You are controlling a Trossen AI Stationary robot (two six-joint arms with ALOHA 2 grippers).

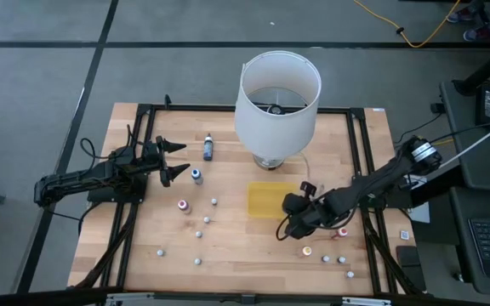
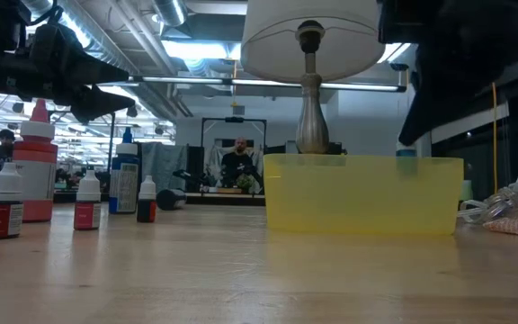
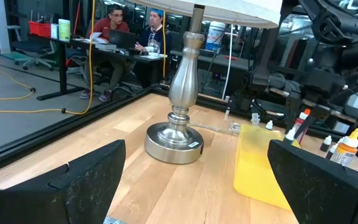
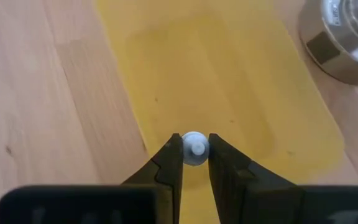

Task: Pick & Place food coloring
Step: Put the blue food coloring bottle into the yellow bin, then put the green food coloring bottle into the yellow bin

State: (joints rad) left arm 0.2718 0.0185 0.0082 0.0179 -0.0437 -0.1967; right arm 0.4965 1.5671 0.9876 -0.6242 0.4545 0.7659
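The right gripper (image 4: 195, 151) is clamped on the white cap of one small food coloring bottle (image 4: 195, 148), its two fingers pinching the cap from either side so the bottle hangs upright beneath it. Directly below and ahead of the gripper lies the yellow tray (image 4: 229, 81), which suggests the bottle is held over the tray's near edge ready for release. Beyond the tray stands the lamp (image 1: 276, 93), its metal base just beside the tray's far end. The remaining bottles (image 1: 184, 206) stand scattered on the table (image 1: 228, 255), several close behind the right gripper. The left gripper (image 1: 173, 159) waits well apart, fingers spread wide, with a blue-capped bottle (image 1: 196, 175) just beside its tips.
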